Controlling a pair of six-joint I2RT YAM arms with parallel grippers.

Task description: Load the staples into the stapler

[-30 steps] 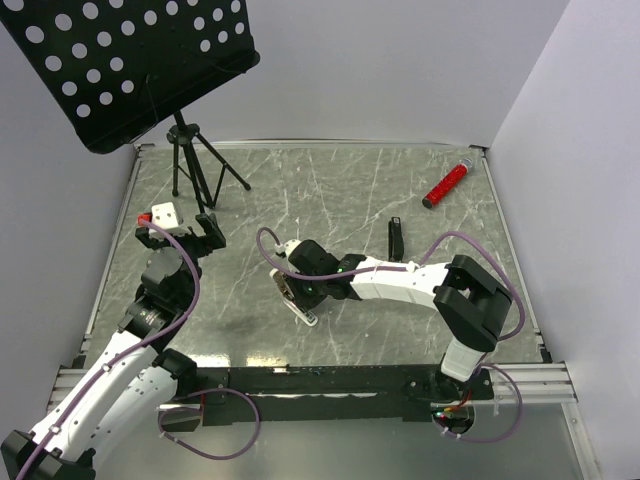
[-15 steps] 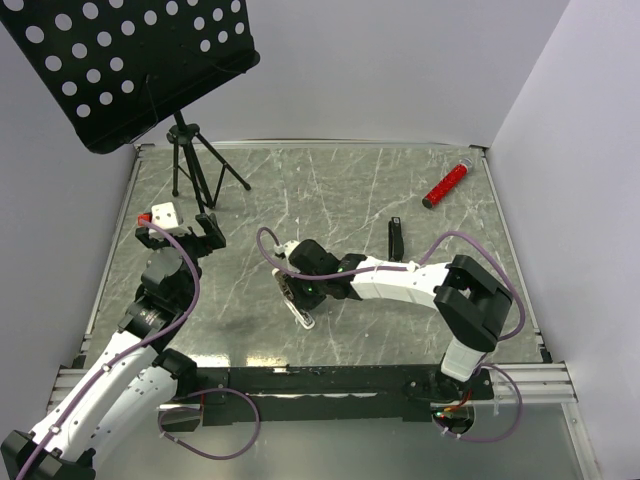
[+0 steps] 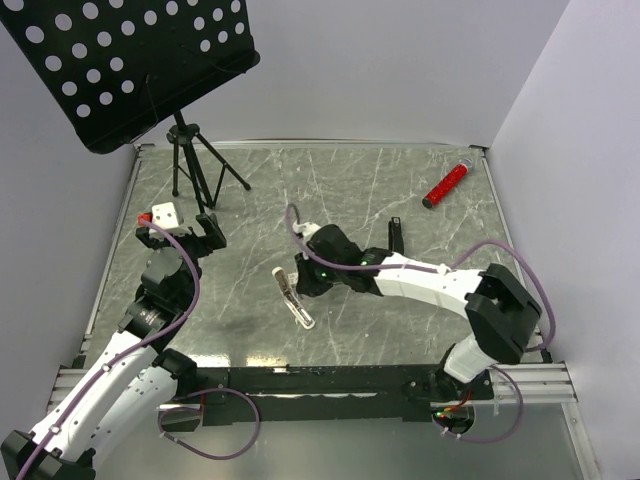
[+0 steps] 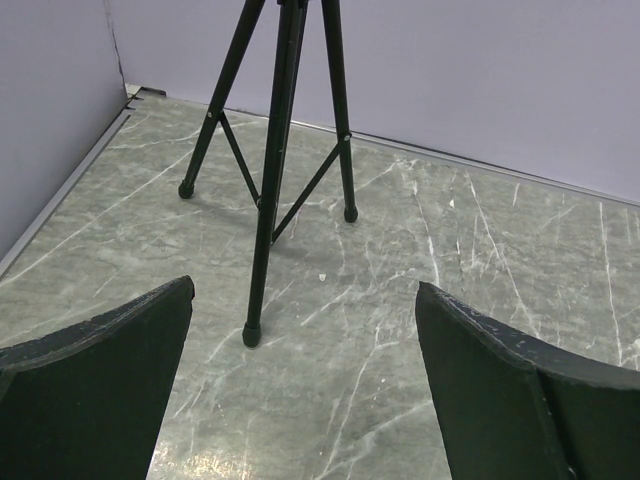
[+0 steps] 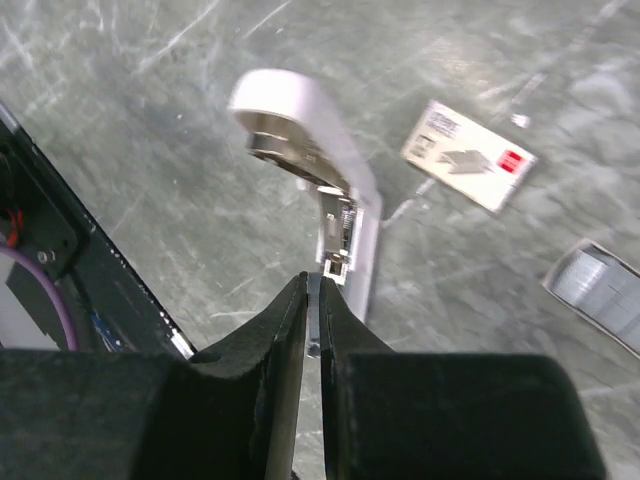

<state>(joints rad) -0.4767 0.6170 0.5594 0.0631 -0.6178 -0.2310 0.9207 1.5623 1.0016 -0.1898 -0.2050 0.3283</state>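
A slim black bar is seen lying on the marbled table [image 3: 350,190] right of centre, just behind the right arm and untouched by either gripper. The staples are shown in the right wrist view only. The cream box [image 5: 468,155] with red print lies flat, and the greyish tray [image 5: 598,296] is cut off by the frame edge. Beside the box lies the stapler, a white rounded bar [image 5: 320,150] with metal parts exposed. The right gripper [image 5: 313,285] is held just over this bar's near end, its fingers pressed almost together on a thin silvery strip [image 5: 313,320]. The left gripper [image 4: 303,300] is held wide apart, empty, near a black tripod [image 4: 275,150]. A red cylinder [image 3: 446,184] is seen at the far right corner.
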